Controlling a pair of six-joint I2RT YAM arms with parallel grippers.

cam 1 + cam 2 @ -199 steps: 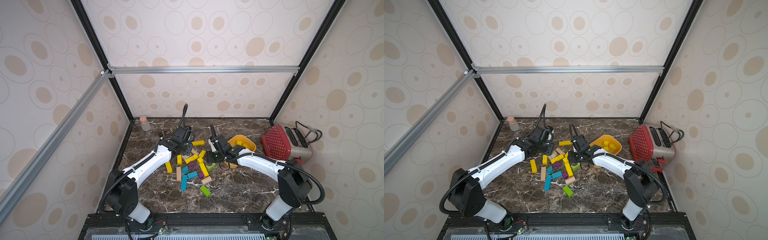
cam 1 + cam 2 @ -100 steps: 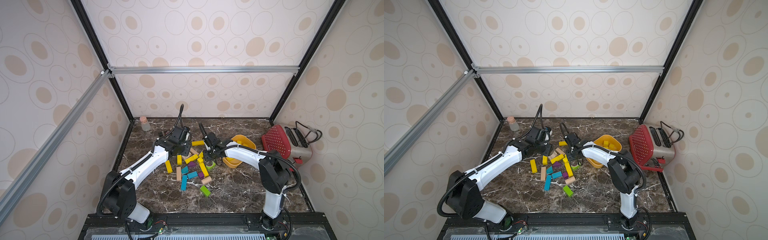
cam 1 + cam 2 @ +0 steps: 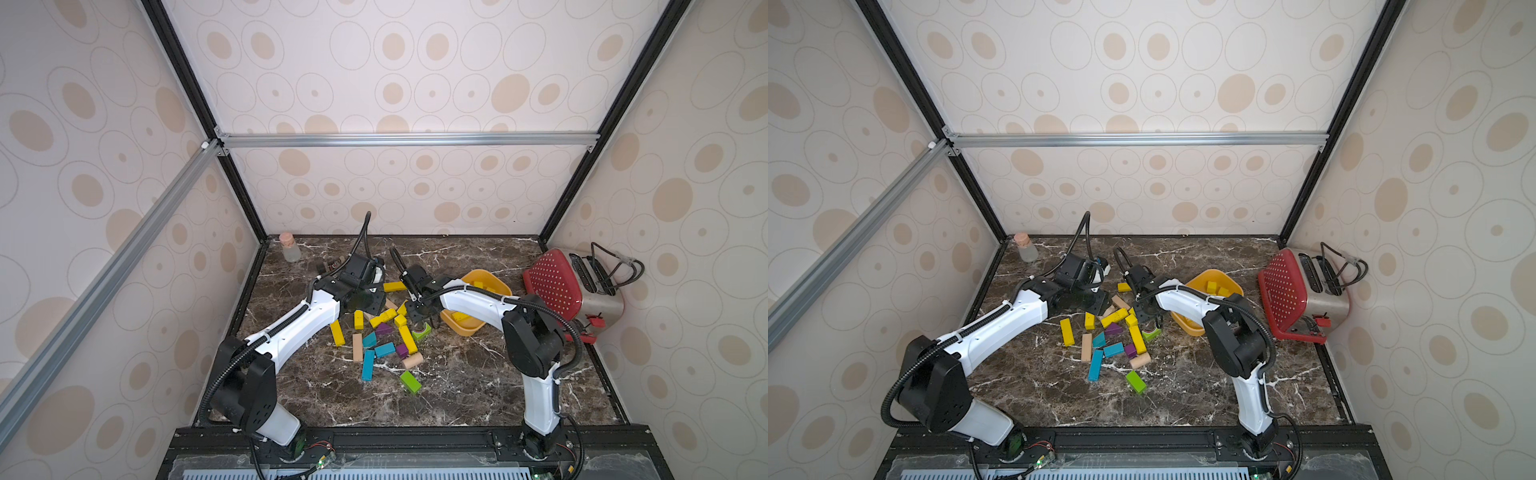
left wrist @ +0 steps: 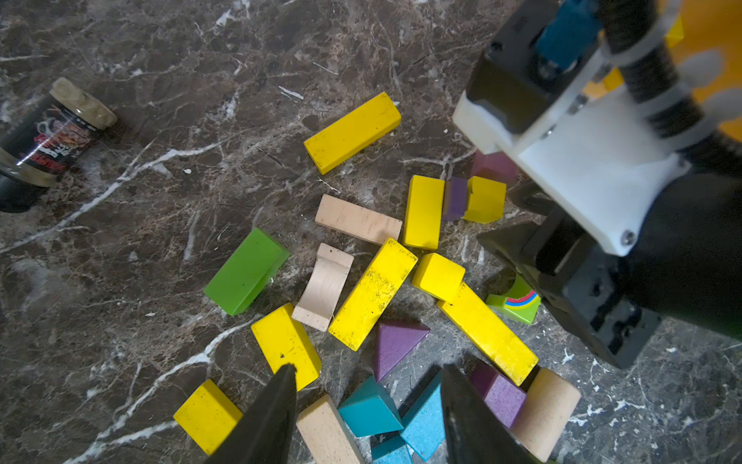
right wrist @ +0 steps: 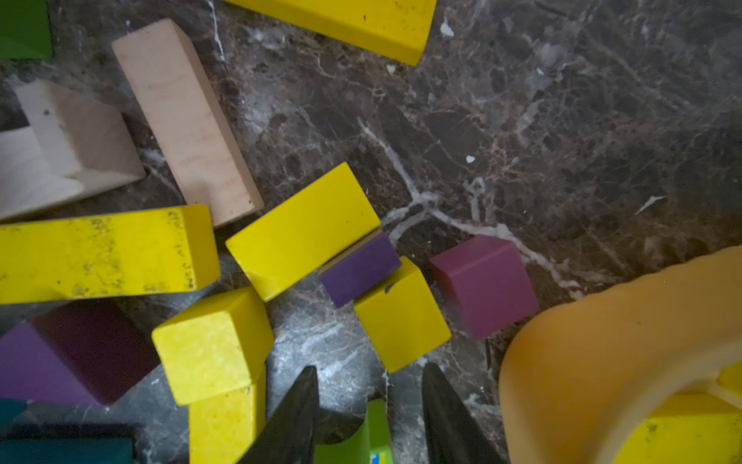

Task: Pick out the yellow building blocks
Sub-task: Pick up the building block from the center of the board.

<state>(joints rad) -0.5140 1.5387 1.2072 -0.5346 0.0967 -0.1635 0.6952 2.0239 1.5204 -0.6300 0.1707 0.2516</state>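
Sorting looks to be midway: a few yellow pieces (image 3: 478,285) already lie in the orange-yellow bowl (image 3: 462,329), which stands just right of the pile. Most of the yellow building blocks (image 3: 407,338) lie loose among teal, purple, green and bare-wood pieces in the middle of the counter (image 3: 457,386). The right tool (image 5: 370,366) hangs low at the pile's right edge with its fingers (image 5: 297,409) a little apart and nothing pinched. A lime-green arch piece (image 5: 361,438) lies under the gap, and a yellow cube (image 5: 401,317) sits just beyond the tips, touching a purple block (image 5: 359,269). That cube seems the likely pick: the tool would need to shift onto it and close across its free faces without dragging the purple neighbour or the magenta cube (image 5: 484,285) beside it, then carry it the short way right to the bowl. The left tool (image 4: 367,367) hovers at the pile's far left, spread wide and empty, one tip just over a short yellow block (image 4: 286,345). Room is tight between the two arms, whose wrists stand near each other at the far side of the pile, so moving one at a time seems wise. The strip of the counter along the front edge is open; the toaster (image 3: 573,286) stands well off at the right edge and a corked bottle (image 3: 289,249) in the far left corner.
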